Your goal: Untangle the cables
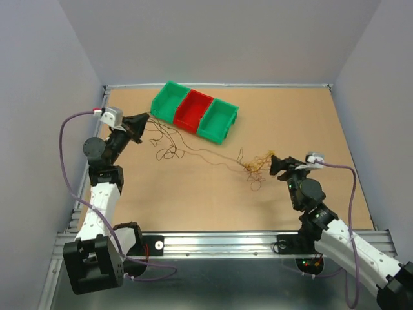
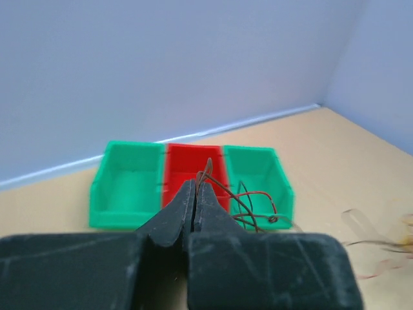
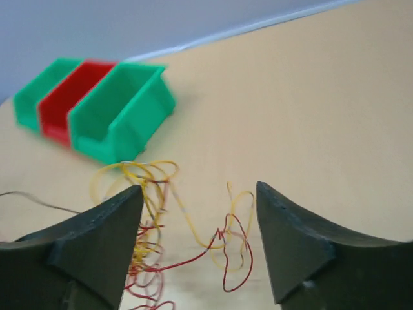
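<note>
— Where are the cables?
— Clump of cables (image 1: 255, 166) mid-table, right of centre. My left gripper (image 2: 195, 194) is pinched tight on a dark red strand (image 2: 255, 193) beside the bins (image 1: 213, 131). My right gripper (image 3: 200, 200) stands wide over the yellow loops (image 3: 139, 169), holding nothing.
— Next?
— I'd close on one yellow loop only, then pull gently. Brown board table (image 1: 193, 200), pale bare walls (image 1: 226, 39).

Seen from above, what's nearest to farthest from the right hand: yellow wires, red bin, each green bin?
1. Yellow wires, beside the right hand.
2. Right green bin, near end.
3. Red bin, middle.
4. Left green bin, far end.
</note>
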Available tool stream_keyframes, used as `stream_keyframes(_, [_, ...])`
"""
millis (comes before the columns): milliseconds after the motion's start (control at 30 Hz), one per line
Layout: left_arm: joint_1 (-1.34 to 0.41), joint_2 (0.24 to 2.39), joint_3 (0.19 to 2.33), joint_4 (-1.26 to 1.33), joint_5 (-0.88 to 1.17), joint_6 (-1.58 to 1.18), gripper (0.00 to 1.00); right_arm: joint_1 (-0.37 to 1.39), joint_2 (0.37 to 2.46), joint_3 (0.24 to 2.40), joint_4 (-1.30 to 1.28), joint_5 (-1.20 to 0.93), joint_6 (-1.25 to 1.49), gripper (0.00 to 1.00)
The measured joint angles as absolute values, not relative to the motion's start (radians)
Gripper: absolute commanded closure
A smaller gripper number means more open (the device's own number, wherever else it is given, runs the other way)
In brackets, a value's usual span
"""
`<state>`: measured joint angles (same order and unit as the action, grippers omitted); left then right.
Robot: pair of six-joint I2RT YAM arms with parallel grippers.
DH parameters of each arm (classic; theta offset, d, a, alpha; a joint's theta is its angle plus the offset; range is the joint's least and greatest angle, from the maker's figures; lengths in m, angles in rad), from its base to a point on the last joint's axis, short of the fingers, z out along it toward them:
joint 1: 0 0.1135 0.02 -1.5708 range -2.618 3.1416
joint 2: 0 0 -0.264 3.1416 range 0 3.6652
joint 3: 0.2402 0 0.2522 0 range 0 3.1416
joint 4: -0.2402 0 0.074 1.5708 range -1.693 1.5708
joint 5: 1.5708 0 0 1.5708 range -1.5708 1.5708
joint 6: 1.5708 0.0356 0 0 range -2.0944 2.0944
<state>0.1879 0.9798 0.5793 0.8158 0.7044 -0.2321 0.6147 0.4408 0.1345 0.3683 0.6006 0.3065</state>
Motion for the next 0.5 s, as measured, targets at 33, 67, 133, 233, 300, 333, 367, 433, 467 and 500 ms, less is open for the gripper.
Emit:
stream_keyframes(33, [0.151, 0.971, 0.576, 0.820, 0.731, -0.215, 1.00, 0.614, 0.491, 0.154, 0.373, 0.540, 0.300, 0.10])
stream_keyframes(67, [0.111, 0.962, 0.572, 0.822, 0.749, -0.192, 1.00, 0.614, 0.540, 0.173, 0.387, 0.450, 0.290, 0.08])
stream_keyframes(133, [0.028, 0.926, 0.552, 0.818, 0.797, -0.136, 1.00, 0.614, 0.659, 0.200, 0.459, 0.279, 0.264, 0.04])
stream_keyframes(233, [-0.047, 0.878, 0.529, 0.816, 0.862, -0.072, 1.00, 0.614, 0.833, 0.227, 0.591, 0.042, 0.233, 0.03])
stream_keyframes(300, [-0.082, 0.848, 0.520, 0.815, 0.900, -0.039, 1.00, 0.616, 0.965, 0.252, 0.676, -0.101, 0.209, 0.03])
stream_keyframes(333, [-0.099, 0.834, 0.516, 0.814, 0.923, -0.020, 0.99, 0.620, 1.028, 0.264, 0.715, -0.158, 0.200, 0.03])
stream_keyframes(367, [-0.109, 0.826, 0.515, 0.813, 0.941, -0.005, 0.99, 0.625, 1.082, 0.273, 0.750, -0.204, 0.190, 0.02])
stream_keyframes(433, [-0.133, 0.815, 0.515, 0.811, 0.968, 0.016, 0.99, 0.642, 1.176, 0.286, 0.825, -0.286, 0.173, 0.02])
stream_keyframes(467, [-0.142, 0.814, 0.515, 0.809, 0.978, 0.027, 0.99, 0.651, 1.211, 0.288, 0.857, -0.320, 0.168, 0.02])
stream_keyframes(500, [-0.154, 0.814, 0.514, 0.803, 0.988, 0.038, 0.99, 0.662, 1.249, 0.292, 0.900, -0.357, 0.158, 0.02])
